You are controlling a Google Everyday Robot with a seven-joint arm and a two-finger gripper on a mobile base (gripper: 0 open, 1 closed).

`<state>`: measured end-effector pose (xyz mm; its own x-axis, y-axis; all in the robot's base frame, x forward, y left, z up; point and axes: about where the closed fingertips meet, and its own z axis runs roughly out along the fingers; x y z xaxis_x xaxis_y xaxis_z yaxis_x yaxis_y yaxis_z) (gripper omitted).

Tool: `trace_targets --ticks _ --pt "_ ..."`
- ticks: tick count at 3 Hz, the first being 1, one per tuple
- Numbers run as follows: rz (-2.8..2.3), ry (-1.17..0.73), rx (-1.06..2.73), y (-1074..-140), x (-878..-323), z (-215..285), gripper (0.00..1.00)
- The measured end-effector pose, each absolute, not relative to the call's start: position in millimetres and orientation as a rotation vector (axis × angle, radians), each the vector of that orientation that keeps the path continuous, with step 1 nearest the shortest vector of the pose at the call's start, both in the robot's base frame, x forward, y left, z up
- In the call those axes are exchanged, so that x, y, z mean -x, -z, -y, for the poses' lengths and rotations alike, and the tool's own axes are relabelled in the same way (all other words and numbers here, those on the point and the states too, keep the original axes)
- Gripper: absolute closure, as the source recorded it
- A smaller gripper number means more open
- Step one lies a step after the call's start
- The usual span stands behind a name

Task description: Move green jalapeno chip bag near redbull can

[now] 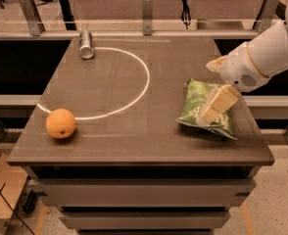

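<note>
Counted on one dark table (134,146): one green jalapeno chip bag (195,101), one redbull can (86,44), one orange (60,123), one thin white curved line (148,80). At the right side, near the front edge, lying flat: the green jalapeno chip bag. At the back left corner, well apart from it: the redbull can. At the front left: the orange. Coming in from the right, one white arm (269,53) with one gripper (205,91) over the bag. Two tan fingers (220,102) spread apart, one across the bag, nothing clamped. Impossible to say whether touching the bag.
</note>
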<state>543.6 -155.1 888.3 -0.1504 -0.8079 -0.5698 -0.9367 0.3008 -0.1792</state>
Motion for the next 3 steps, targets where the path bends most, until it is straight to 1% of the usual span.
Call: trace_targets --ticks 1,2,3 --pt "-2.044 -0.322 1.526 -860.2 -550.3 153.7 0.00" --pt "-2.065 -0.331 1.518 -848.1 -554.4 155.0 0.17" --pt "-2.051 -0.320 1.518 -851.6 -557.8 152.3 0.39"
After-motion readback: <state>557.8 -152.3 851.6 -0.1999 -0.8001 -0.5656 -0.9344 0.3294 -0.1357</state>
